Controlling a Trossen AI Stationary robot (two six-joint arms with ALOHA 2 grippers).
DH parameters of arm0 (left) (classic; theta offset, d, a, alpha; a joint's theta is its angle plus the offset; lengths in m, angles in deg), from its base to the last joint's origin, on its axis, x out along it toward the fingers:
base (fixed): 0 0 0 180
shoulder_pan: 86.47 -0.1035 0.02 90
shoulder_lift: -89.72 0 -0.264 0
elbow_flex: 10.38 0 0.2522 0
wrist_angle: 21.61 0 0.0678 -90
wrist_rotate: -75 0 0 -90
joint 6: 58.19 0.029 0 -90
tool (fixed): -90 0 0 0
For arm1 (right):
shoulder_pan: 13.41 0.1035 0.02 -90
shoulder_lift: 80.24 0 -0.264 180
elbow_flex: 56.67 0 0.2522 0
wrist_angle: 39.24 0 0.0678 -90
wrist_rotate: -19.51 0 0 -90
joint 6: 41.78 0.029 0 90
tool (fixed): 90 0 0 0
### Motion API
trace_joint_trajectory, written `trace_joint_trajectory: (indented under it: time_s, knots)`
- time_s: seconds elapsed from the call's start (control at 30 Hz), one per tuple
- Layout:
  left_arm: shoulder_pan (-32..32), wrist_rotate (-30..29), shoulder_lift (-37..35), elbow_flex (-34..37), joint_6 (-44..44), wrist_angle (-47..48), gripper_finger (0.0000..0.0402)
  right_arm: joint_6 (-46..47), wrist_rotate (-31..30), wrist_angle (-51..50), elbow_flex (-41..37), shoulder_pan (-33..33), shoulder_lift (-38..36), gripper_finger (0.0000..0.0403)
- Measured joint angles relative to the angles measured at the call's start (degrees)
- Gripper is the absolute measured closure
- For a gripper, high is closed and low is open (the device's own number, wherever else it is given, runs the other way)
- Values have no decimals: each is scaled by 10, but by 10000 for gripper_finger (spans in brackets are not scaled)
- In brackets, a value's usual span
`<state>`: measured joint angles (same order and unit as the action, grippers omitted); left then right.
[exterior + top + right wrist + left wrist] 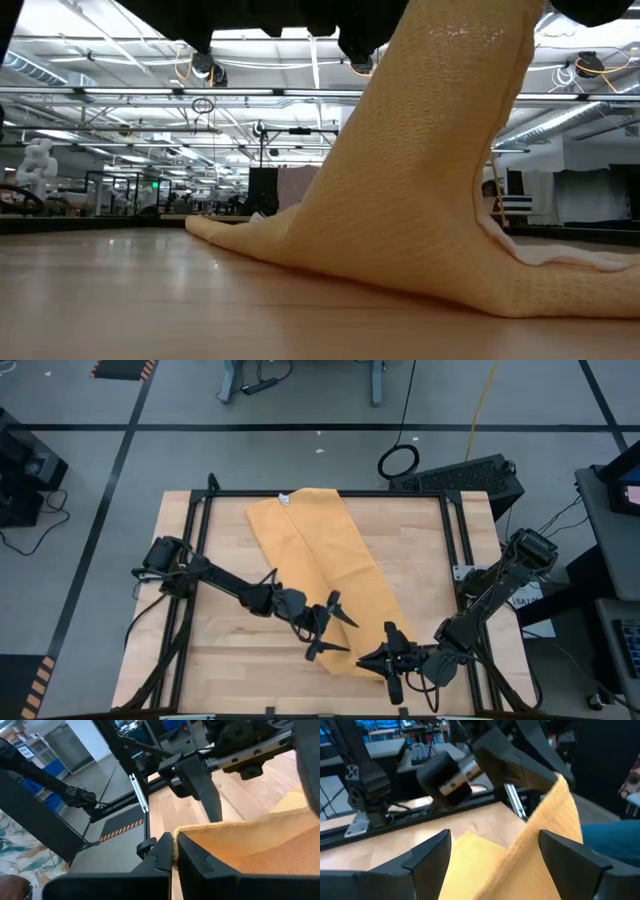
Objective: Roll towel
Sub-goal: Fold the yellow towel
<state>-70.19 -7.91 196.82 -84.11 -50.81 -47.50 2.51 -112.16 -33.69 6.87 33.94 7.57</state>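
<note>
The towel [320, 575] lies as a long folded strip across the wooden table [420, 560], running from the far edge, where its small white tag [284, 499] shows, down toward the near edge between the two arms. Most of the strip is flat on the wood, but its near end is lifted: in the low view the cloth rises from the table surface like a steep tent, up to the dark parts at the top of the picture. The right gripper [174, 851] has its fingers pressed together on the hemmed edge of the towel, so this corner is pinched and held in the air. The left gripper [328, 625] stands just beside the lifted part with its fingers spread wide; in the left wrist view the yellow cloth passes between them, but they do not close on it. In my judgement the task is at its early stage: the towel seems already folded narrow and one end is picked up, but no turn of a roll is visible yet, so the whole rolling along the strip is left to do.
</note>
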Motion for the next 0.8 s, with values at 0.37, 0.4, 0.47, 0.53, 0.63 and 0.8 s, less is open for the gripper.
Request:
trace_joint_trajectory:
  time_s: [0.37, 0.4, 0.47, 0.53, 0.63, 0.8]
  knots:
    - [-3, 25, -1, 0, 24, -3, 104, 4, 0, -9, 0, 0, 0, 399]
    - [-6, 41, -1, 0, 22, -3, 110, 4, 0, -10, 0, 0, 0, 399]
    - [-9, 71, -1, 0, 20, -3, 127, 4, 0, -11, 0, 0, 0, 399]
    - [-8, 80, -1, 0, 20, 0, 151, 4, 0, -10, 0, 0, 0, 399]
    - [-7, 81, -1, 0, 22, 17, 194, 4, 0, -11, 0, 0, 0, 399]
    - [-8, 63, -1, 0, 38, 28, 297, 2, 0, -12, 0, 0, 0, 399]
